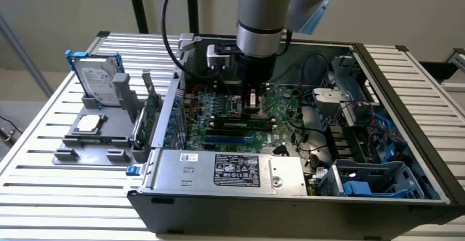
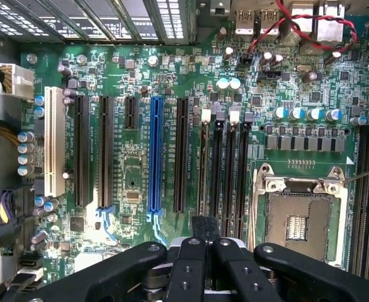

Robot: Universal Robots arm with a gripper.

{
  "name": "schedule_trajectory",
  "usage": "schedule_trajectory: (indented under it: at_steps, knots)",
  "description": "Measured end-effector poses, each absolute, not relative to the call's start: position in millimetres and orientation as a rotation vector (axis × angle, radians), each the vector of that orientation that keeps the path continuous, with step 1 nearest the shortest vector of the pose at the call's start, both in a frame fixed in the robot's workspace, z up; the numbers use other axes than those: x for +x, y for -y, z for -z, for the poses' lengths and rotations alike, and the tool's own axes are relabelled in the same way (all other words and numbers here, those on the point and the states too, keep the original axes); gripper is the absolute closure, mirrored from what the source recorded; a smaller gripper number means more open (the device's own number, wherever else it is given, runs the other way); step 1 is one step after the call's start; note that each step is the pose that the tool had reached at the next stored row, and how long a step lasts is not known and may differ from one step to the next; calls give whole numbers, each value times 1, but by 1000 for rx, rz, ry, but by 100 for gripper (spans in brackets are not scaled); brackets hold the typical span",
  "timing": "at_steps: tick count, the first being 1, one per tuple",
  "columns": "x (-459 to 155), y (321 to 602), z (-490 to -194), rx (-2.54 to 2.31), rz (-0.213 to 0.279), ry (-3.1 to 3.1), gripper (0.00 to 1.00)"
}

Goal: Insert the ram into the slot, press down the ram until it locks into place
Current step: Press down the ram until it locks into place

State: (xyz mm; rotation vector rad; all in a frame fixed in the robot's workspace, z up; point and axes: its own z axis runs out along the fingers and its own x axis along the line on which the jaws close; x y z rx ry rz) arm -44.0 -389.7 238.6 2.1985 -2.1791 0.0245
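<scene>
Above the motherboard [image 2: 172, 189] inside the open computer case [image 1: 407, 159], the claw [image 2: 204, 236] is hovering with fingers pressed together, pinching nothing visible. At its twelve o'clock, the black memory slot [image 2: 217, 170] is lying between parallel neighbours. A ram [image 1: 240, 124] is sitting seated on the board.

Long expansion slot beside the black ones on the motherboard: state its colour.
Blue; the long expansion slot shows best in the wrist view.

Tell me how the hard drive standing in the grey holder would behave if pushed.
The hard drive stands on edge, tall and narrow, so it would probably tip rather than slide. Its metal-looking case suggests it is stiff and heavy for its size. The grey holder at its base may steady it.
</scene>
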Motion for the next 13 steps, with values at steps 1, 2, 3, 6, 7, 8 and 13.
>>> schedule_trajectory:
  at_steps: [1,2,3,6,7,8,13]
  knots:
    - [-44,390,-238,2198,-21,2179,89]
    - [-43,390,-238,2198,-18,2179,89]
    - [-43,390,-238,2199,-13,2179,89]
    - [-42,390,-238,2203,4,2183,89]
    - [-42,390,-238,2203,7,2183,89]
    - [-42,391,-238,2203,8,2183,89]
    - [-41,392,-237,2202,9,2183,89]
